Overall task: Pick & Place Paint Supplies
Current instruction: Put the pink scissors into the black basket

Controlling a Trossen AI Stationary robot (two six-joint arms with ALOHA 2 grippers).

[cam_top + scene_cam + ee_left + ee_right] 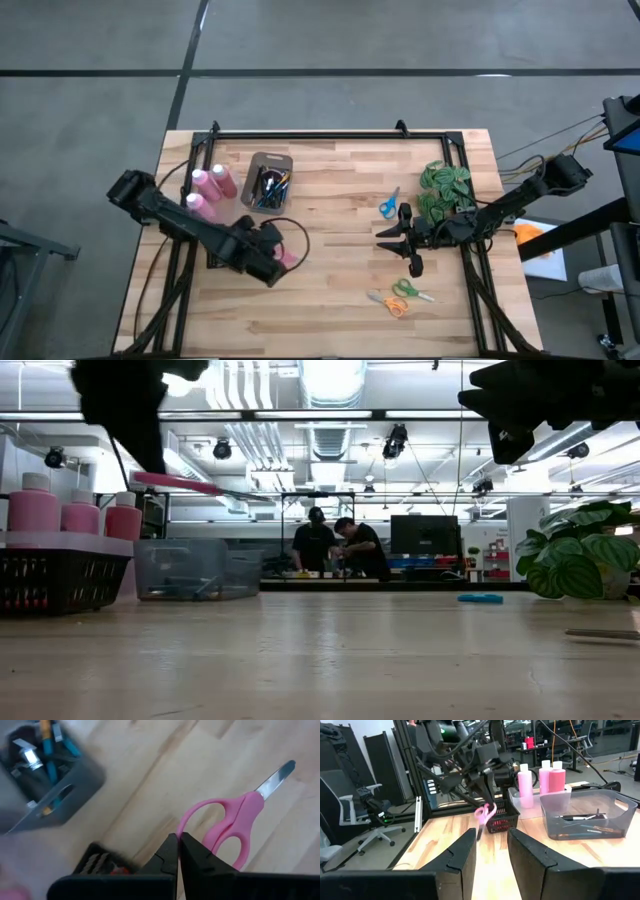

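The left gripper (178,851) is shut tight on the pink scissors (235,827). It holds them up in the air, above the worktop (340,300), near a black basket (500,822). The scissor blade sticks out past the gripper.

The right gripper (490,852) hangs over the right side of the worktop, near the green plant (445,188). Its fingers (462,852) are partly open and nothing is between them.

The three pink bottles (212,186) stand together at the back left of the worktop. Just beside them is a grey bin (268,182) with the brushes (270,188) lying inside.

Blue scissors (389,203) lie near the plant. Orange and green scissors (400,296) lie closer to the front edge.

Far behind the worktop, two people (340,548) are at a desk.
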